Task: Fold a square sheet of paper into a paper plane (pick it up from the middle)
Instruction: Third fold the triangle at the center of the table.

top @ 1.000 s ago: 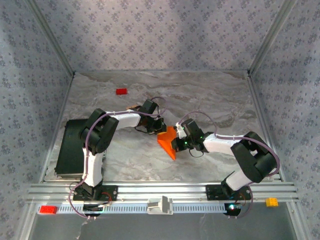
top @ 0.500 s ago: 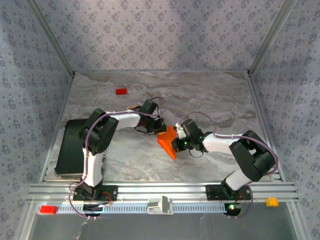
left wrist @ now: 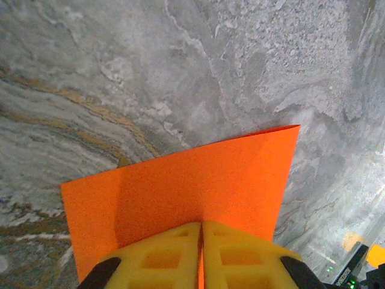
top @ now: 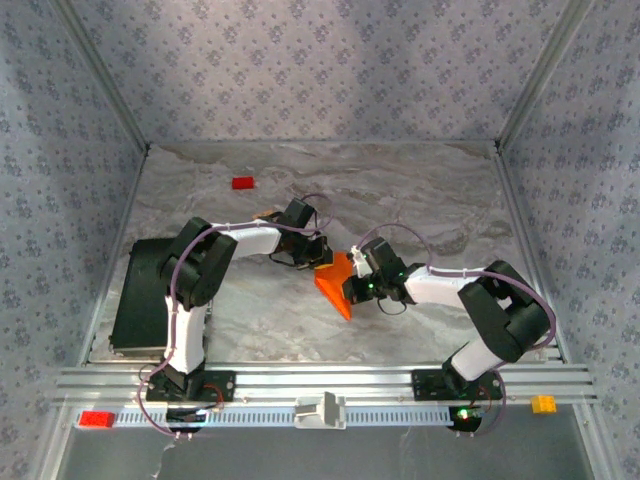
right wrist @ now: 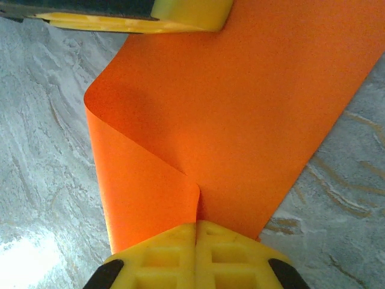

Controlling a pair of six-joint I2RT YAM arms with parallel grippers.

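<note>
Pinching fully shut with the left fingers [left wrist: 162, 259] on one edge of the square sheet of paper [left wrist: 192, 180], roughly at the middle of that edge, leaving the rest spreading flat beyond the tips toward two free corners. Clamping just as tightly with the right fingers [right wrist: 228, 253] on the opposite side, nipping a flap curling over in a soft roll rather than a sharp crease. Spotting, from the right wrist, one left pad [right wrist: 192, 15] touching the far edge of the same sheet, so spanning it between both pairs. Judging it very light, thin and floppy: bowing under its own weight, creasing at any careless squeeze, tearing if pulled apart too hard, probably not slipping much against the soft pads. Favouring holds at edge middles, close to the intended fold line, over holds at corners. Holding it between the two wrists over the middle of the worktop [top: 420, 190], a little toward the near side; lower tip possibly resting on the surface, possibly clear of it, not telling which.
</note>
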